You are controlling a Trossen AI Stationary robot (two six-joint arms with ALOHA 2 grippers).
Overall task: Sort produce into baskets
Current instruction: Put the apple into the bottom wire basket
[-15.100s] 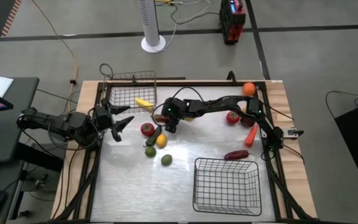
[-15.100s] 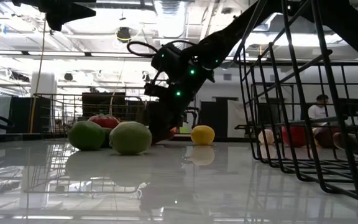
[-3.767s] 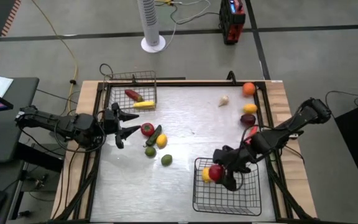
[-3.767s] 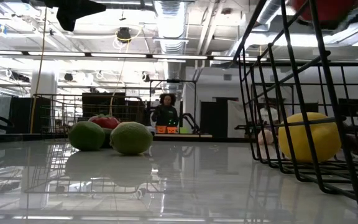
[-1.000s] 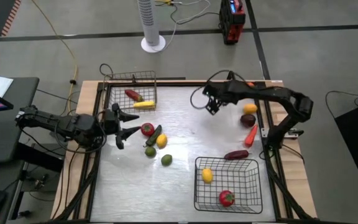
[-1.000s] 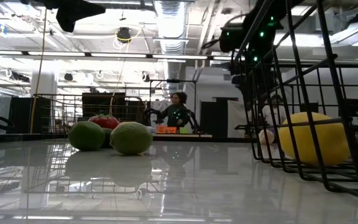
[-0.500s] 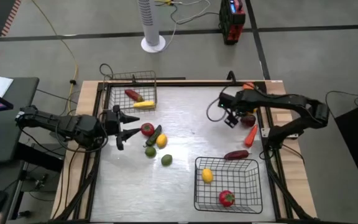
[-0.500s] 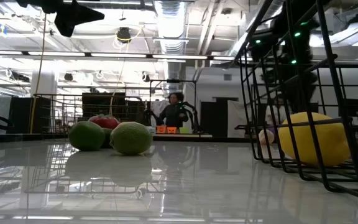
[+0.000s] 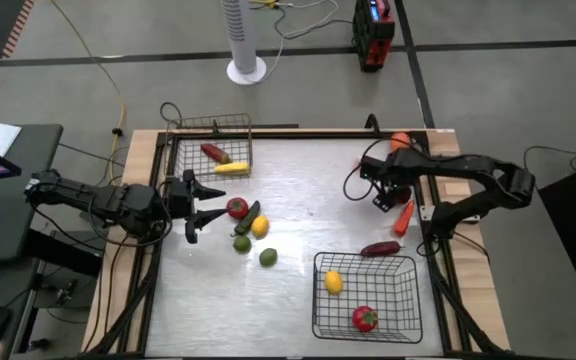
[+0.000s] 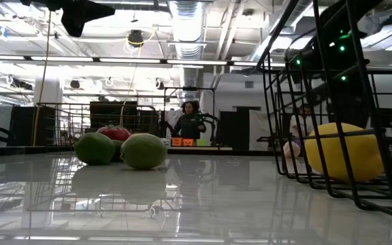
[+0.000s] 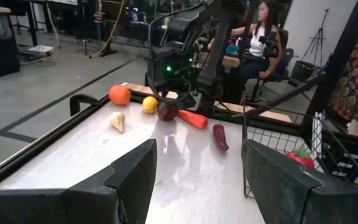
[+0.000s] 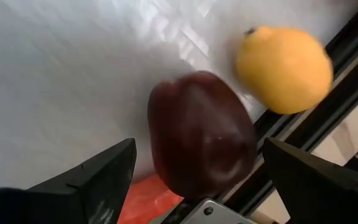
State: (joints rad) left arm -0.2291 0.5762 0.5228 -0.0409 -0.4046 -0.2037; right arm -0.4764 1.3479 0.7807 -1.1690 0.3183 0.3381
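My right gripper hangs open over a round maroon piece at the table's right edge, one finger on each side of it without touching. A yellow round piece and an orange long piece lie beside it. My left gripper waits open at the table's left, next to a red round piece. The black basket at the near right holds a yellow piece and a red piece. The grey basket at the far left holds a long red and a long yellow piece.
A dark green long piece, a yellow piece and two green pieces lie left of centre. A maroon long piece lies by the black basket. An orange piece and a whitish piece sit at the far right.
My right gripper has gone from the table's far middle toward the right edge and is now over the round maroon piece.
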